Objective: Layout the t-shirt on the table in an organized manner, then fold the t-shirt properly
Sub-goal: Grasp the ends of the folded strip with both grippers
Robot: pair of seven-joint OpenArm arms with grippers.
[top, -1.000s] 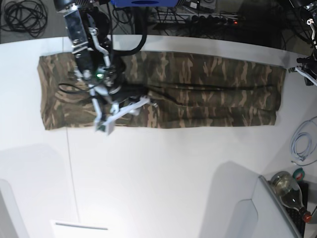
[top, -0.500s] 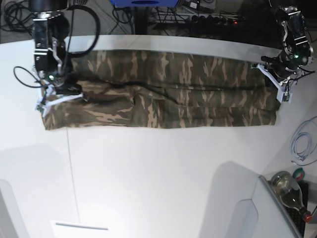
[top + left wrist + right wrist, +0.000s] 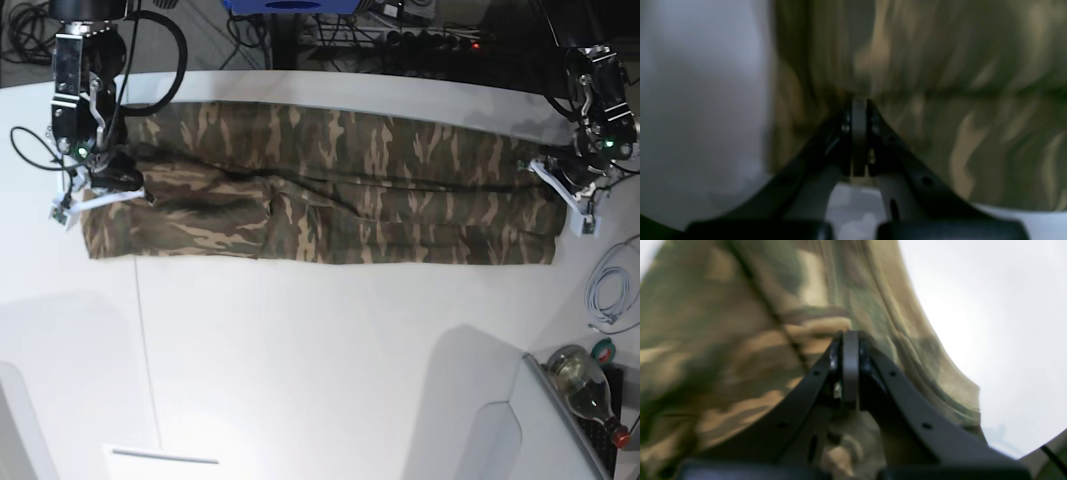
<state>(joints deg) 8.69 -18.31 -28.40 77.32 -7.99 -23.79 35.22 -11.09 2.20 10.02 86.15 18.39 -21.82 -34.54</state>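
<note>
Two grippers, one t-shirt. Right gripper (image 3: 850, 340) and left gripper (image 3: 858, 106): each with jaws pressed together, only the right one pinching camouflage cloth. The t-shirt (image 3: 330, 195) lies as a long, folded band across the far half of the white table (image 3: 330, 360), one gripper at each end; green, brown and tan blotches, creased lengthwise.

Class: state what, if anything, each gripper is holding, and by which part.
Only the right gripper holds the t-shirt. The right gripper is shut on one short end of the folded strip, the left gripper shut empty at the opposite end.
</note>
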